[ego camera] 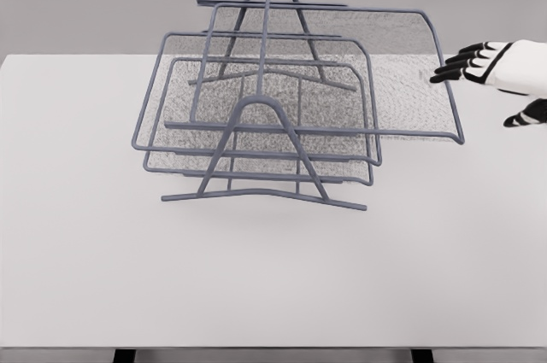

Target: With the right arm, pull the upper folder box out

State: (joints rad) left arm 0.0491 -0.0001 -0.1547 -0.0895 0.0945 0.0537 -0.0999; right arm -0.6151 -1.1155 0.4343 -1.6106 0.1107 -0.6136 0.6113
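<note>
A grey wire-mesh file rack (265,184) stands on the white table (273,278), holding three stacked trays. The upper tray (402,73) sticks out to the right, well past the two lower trays (256,145). My right hand (479,81) comes in from the right edge, white with black fingers. Its fingers (453,64) are spread and point left, their tips just left of the upper tray's right rim (444,64), holding nothing. The thumb (521,117) hangs lower, apart from the tray. The left arm does not show.
The rack's A-shaped supports (269,4) rise at front and back. The table's front edge (273,348) runs along the bottom of the view, with a grey wall behind.
</note>
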